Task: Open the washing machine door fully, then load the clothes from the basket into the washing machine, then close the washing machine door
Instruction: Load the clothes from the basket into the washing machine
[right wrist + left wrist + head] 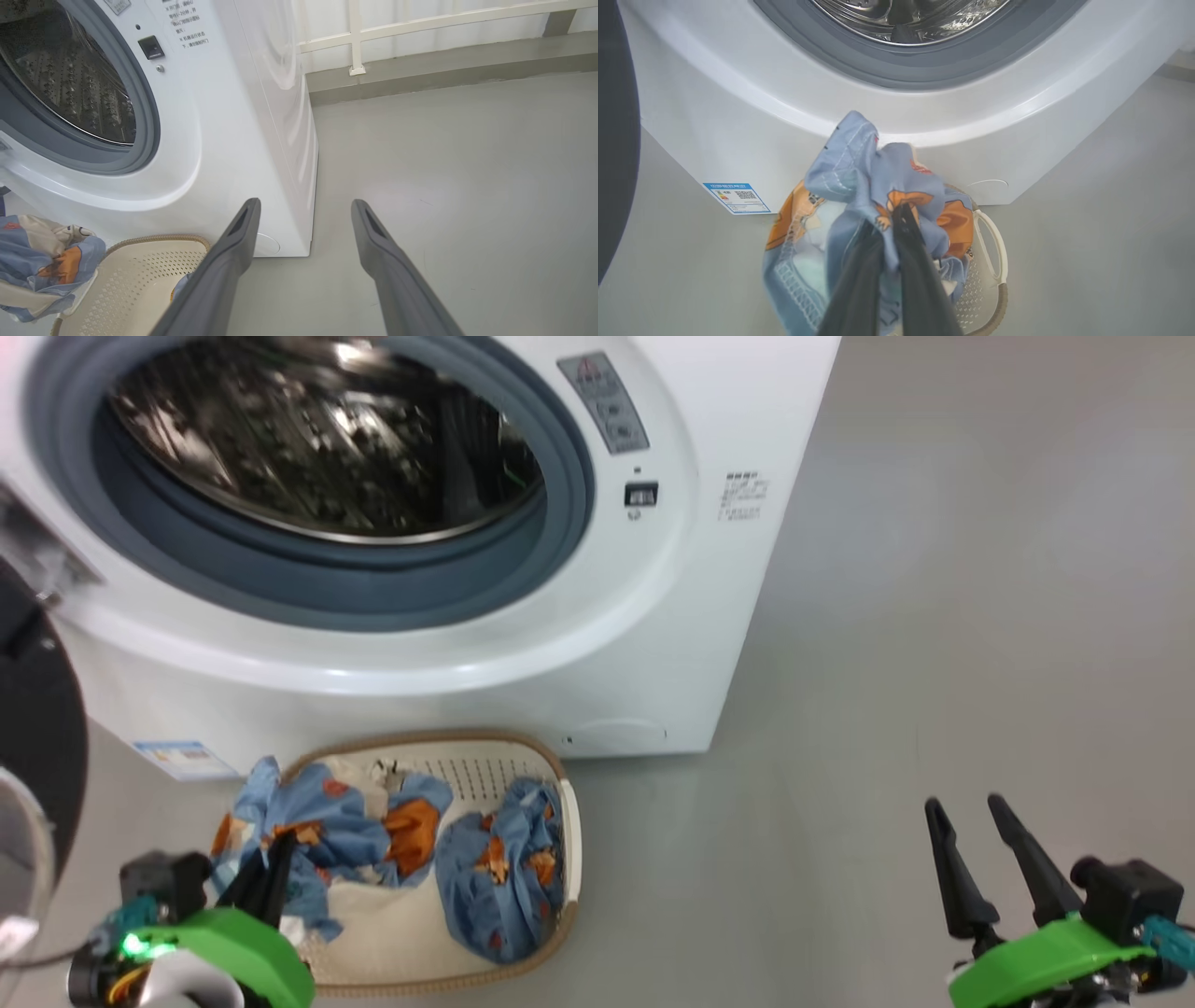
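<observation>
Left gripper (278, 849) pinched shut on the clothes (336, 831), one of two bundles at the single basket (571, 831), 6 o'clock under the washing machine (560, 644); right gripper (963, 803) spread wide, empty. Risk: trailing cloth could snag the basket rim, or slip out short of the drum (327, 448)

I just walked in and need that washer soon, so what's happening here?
The robot is loading laundry. Its left claw is shut on a blue cartoon-print garment, held up over the cream basket before the white washing machine. Another bundle lies in the basket. The black door stands open; the right claw hangs open and empty over the floor.
</observation>
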Available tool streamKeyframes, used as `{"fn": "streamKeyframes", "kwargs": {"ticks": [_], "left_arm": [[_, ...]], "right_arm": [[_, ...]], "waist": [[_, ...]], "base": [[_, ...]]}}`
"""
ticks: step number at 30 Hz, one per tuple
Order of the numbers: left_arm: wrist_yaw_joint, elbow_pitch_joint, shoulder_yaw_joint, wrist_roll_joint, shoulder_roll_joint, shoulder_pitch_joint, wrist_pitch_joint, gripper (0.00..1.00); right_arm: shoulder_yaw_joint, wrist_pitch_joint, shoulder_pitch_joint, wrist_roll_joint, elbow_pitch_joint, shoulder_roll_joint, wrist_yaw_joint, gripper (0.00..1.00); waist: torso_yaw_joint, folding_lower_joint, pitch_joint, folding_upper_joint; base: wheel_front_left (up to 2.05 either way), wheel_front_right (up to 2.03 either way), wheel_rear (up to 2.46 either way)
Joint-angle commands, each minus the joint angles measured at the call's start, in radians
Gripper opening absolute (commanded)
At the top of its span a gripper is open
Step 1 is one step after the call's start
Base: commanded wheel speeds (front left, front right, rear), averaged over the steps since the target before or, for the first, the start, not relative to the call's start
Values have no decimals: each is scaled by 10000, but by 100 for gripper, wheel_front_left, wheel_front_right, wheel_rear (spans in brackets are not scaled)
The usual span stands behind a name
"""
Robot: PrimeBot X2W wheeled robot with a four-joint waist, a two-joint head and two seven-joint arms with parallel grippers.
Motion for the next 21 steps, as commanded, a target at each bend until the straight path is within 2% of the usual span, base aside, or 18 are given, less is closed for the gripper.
{"fn": "streamKeyframes", "kwargs": {"ticks": [1, 11, 21], "left_arm": [[61, -515, 688, 220, 216, 247, -135, 0], [47, -2906, 2311, 1555, -353, 2132, -135, 0], [28, -4562, 3052, 2258, -862, 3520, -135, 0]], "right_arm": [[133, -57, 207, 57, -207, -166, 16, 100], [-103, -57, 857, 49, -295, -224, 16, 100], [-502, -57, 1332, 57, -388, -194, 16, 100]], "waist": [[85, 0, -593, 0], [122, 0, -1196, 0], [192, 0, -1471, 0]], "base": [[0, 0, 0], [0, 0, 0], [0, 0, 0]]}}
